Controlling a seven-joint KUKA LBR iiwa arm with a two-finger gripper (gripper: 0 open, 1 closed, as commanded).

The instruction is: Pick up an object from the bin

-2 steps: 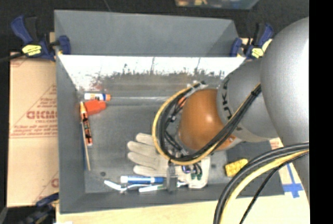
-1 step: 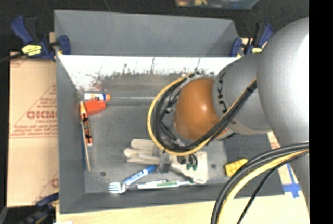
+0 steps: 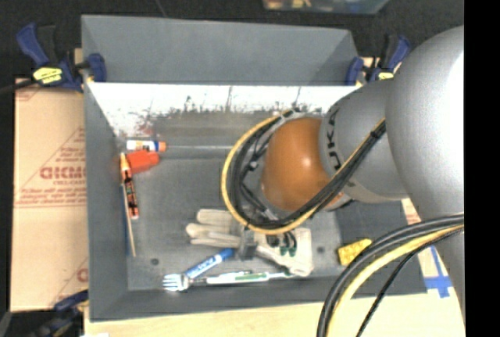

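Observation:
My gripper point(image 3: 248, 244) pokes out dark below the arm's wrist, low in the front middle of the bin. It sits over the middle of a cream, glove-like thing point(image 3: 209, 227) with thick rounded fingers. Just to its right lies the rest of the same glove, with green and dark spots point(image 3: 295, 251). In front of it lie a fork with a blue handle point(image 3: 195, 269) and a white and green toothbrush point(image 3: 244, 277). Whether anything is held is hidden.
At the bin's left wall lie an orange plastic piece point(image 3: 142, 162), a small tube with an orange and blue cap point(image 3: 147, 145) and a long thin orange stick point(image 3: 129, 198). A yellow piece point(image 3: 353, 250) lies at the right. The arm covers the bin's right half.

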